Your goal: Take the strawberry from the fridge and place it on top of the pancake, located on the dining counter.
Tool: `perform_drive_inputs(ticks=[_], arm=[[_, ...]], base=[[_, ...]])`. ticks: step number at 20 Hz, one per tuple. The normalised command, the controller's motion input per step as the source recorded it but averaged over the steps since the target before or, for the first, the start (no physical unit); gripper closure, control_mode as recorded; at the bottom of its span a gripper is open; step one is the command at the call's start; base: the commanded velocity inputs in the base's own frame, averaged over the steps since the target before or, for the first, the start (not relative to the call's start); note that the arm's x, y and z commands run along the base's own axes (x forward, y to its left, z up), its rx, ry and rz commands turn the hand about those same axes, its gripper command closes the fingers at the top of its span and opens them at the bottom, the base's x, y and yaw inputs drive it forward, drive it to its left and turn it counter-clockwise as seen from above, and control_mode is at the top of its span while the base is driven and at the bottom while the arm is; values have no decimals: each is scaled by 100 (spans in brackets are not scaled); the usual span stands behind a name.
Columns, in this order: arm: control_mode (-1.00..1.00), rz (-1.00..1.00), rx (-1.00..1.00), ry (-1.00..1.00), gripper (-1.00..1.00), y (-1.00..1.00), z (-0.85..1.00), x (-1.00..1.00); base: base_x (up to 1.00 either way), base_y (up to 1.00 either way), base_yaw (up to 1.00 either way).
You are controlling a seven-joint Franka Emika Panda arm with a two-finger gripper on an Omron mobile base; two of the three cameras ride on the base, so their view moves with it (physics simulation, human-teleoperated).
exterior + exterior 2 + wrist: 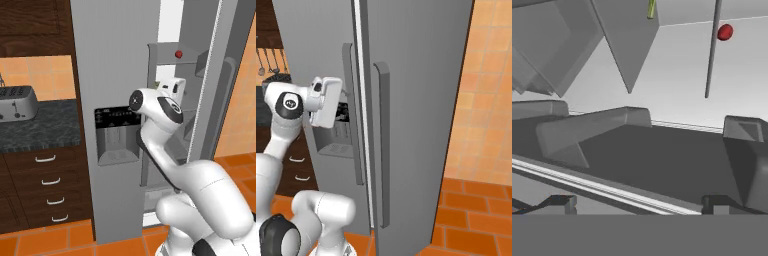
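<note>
We are at the reach-in step: the right door of the tall grey two-door fridge (120, 75) stands open, and the white arm's two-finger gripper (639, 202) points into the cavity, its small dark tips spread wide apart with nothing between them. Nothing is held.

The tiny bright red rounded strawberry (178, 54) sits on a pale upper shelf inside the fridge, above the level of the hand in the left base view. In the hand view the strawberry (725, 32) lies far up and to the right, just beside a thin dark vertical bar (712, 50), well apart from the tips. A slim yellow-green item (651, 8) shows at the top edge, left of the berry; what it is we cannot tell.

Next move, as we judge it: raise and advance the hand over the grey door-bin ledges (637, 145), centre the open tips on the berry, avoid the bar, then close gently; the berry is small and may roll.

Count:
- strawberries: one
- yellow-green items: one
- fridges: one, two long vertical handles (381, 145) in the right base view
- silver toaster (17, 102) on the black-topped wall counter (45, 127): one
- white drawer pulls (51, 181) below it: four
</note>
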Motion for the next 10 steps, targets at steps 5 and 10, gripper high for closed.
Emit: perform_drive_inputs(ticks=[5, 10], arm=[[-100, -9, 0, 0, -100, -34, -10, 26], [-100, -5, 0, 0, -100, -56, -3, 5]], base=[[0, 0, 0], [0, 0, 0]])
